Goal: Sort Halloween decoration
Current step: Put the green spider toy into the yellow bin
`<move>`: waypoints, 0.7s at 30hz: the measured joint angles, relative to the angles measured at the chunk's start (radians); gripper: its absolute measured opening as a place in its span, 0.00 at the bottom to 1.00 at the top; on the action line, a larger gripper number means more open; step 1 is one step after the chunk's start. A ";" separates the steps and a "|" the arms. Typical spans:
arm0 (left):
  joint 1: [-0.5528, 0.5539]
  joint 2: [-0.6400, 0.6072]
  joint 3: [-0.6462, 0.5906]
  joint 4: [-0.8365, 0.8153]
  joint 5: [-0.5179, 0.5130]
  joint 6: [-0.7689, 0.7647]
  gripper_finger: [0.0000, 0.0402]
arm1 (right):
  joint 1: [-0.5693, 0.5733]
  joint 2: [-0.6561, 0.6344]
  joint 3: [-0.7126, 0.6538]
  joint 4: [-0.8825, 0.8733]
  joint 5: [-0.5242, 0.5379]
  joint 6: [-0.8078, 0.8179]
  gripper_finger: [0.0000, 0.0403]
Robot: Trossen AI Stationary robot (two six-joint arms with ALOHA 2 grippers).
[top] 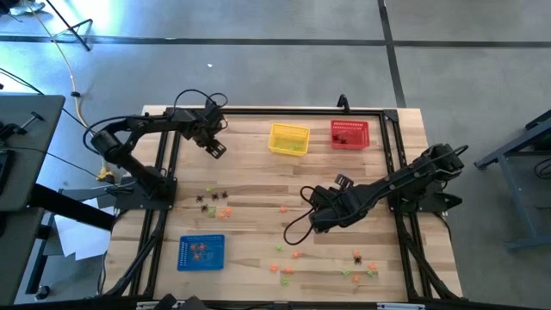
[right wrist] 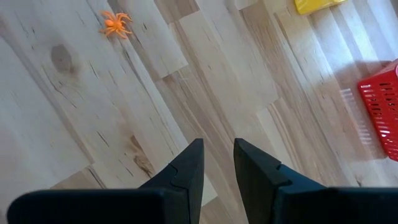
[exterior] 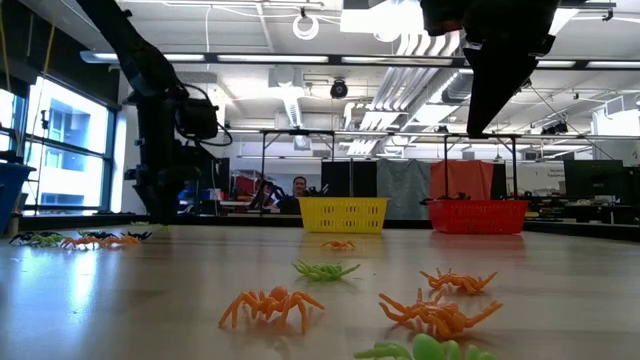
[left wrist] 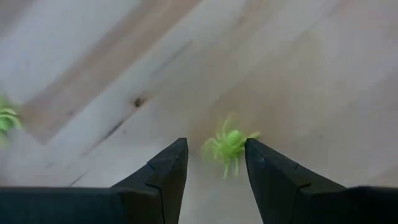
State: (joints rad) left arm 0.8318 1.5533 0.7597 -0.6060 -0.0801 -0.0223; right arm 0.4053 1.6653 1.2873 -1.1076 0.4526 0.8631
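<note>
The Halloween decoration is tiny plastic spiders, orange, light green and black, lying loose on the wooden table (top: 258, 172). One group lies at the left (top: 213, 202), and others lie near the front edge (top: 284, 263) (top: 362, 269). My left gripper (left wrist: 214, 146) (top: 215, 148) points down at the far left and is open. A light green spider (left wrist: 229, 148) lies on the wood just ahead of its fingertips and between them, untouched as far as shows. My right gripper (right wrist: 217, 146) (top: 308, 196) hangs open over bare wood at mid-table. An orange spider (right wrist: 115, 23) lies farther off.
A yellow basket (top: 288, 139) and a red basket (top: 349, 133) stand at the far edge, and a blue basket (top: 201, 251) holding orange spiders stands near the front left. Black frame rails run along the table's sides. Bare wood lies between the baskets and the spider groups.
</note>
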 joint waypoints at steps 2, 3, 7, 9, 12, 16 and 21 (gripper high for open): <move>0.000 0.041 0.006 0.005 0.011 0.001 0.37 | 0.000 0.000 0.000 0.000 0.000 0.000 0.21; 0.000 0.060 0.010 0.002 0.013 0.003 0.37 | 0.000 0.000 0.000 0.000 0.000 0.000 0.21; -0.026 0.109 0.047 -0.024 -0.016 0.011 0.37 | 0.000 0.000 0.000 0.000 0.000 0.000 0.21; -0.026 0.118 0.058 -0.027 -0.002 0.003 0.36 | 0.000 0.000 0.000 0.000 0.000 0.000 0.21; -0.026 0.124 0.068 -0.038 -0.004 -0.020 0.32 | 0.000 0.000 0.000 0.001 0.000 0.000 0.21; -0.025 0.124 0.071 -0.059 0.004 -0.028 0.18 | 0.000 0.000 0.000 0.001 0.000 -0.010 0.21; -0.026 0.124 0.071 -0.066 0.013 -0.065 0.02 | 0.000 0.000 0.000 0.001 0.000 -0.015 0.21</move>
State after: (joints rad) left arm 0.8062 1.6776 0.8307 -0.6720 -0.0674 -0.0870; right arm 0.4053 1.6653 1.2873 -1.1061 0.4530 0.8476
